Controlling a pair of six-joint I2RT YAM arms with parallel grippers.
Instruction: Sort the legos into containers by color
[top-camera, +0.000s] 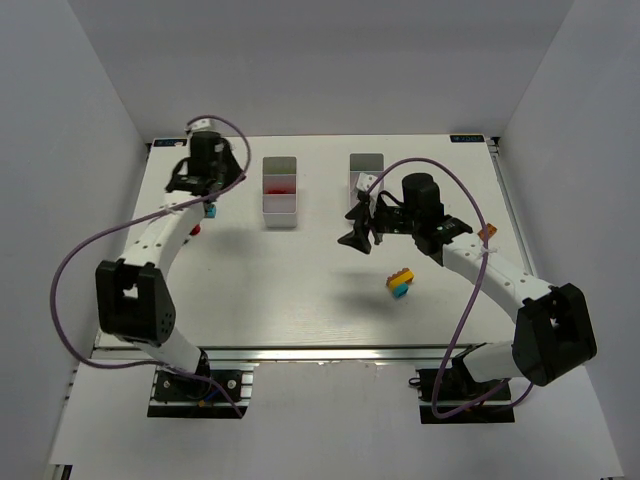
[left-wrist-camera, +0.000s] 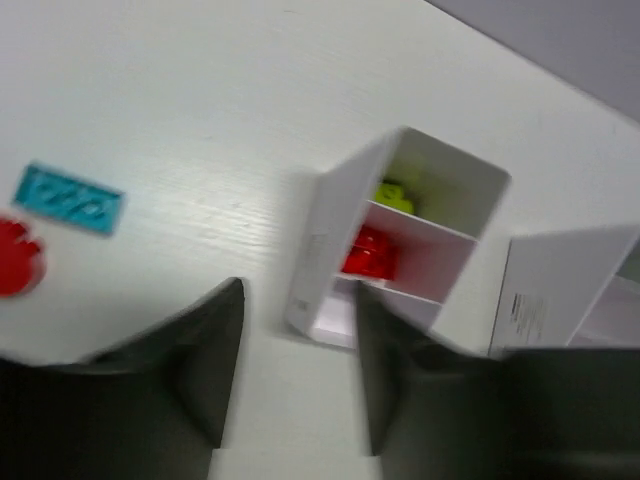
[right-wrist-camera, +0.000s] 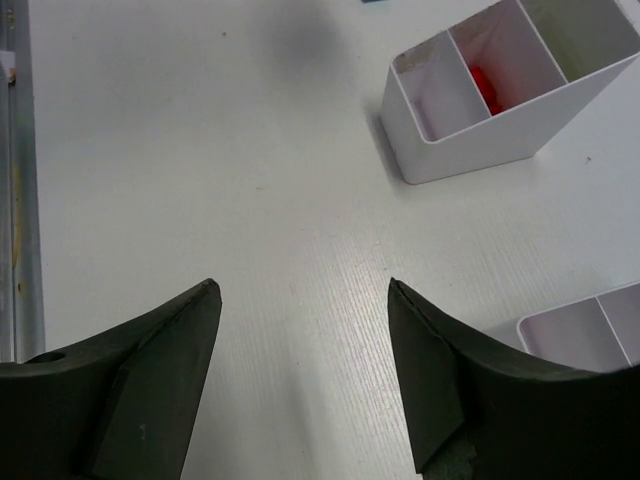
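The white table (top-camera: 300, 300) fills the overhead view, with both arms reaching up it from the bottom edge. The two white three-compartment bins stand side by side in the upper middle: the left-hand bin (top-camera: 280, 205) and the right-hand bin (top-camera: 366, 165).

The left gripper (top-camera: 208, 195) sits at the upper left. Its wrist view is blurred, but the fingers (left-wrist-camera: 215, 350) stand partly apart with only table and bin showing between them, so it holds nothing. The right gripper (top-camera: 358, 225) hovers at centre, just below the right-hand bin. Its fingers (right-wrist-camera: 170, 350) are spread wide over bare table, and it is empty too.

Now the bricks. The left-hand bin has red pieces (left-wrist-camera: 370, 252) in its middle compartment and a lime brick (left-wrist-camera: 397, 193) in the compartment behind. Loose on the table, a blue brick (left-wrist-camera: 68, 198) and a rounded red piece (left-wrist-camera: 18, 258) lie near each other at the left edge of the left wrist frame. A small yellow-orange and blue cluster (top-camera: 400, 283) sits right of centre in the overhead view, under the right arm.

These should handle as light, stiff, smooth plastic, so they are likely to skid or pop out of an off-centre pinch. I'd take the blue one across its two long flat sides. The rounded red piece looks trickier and wants a squeeze square across its widest part.
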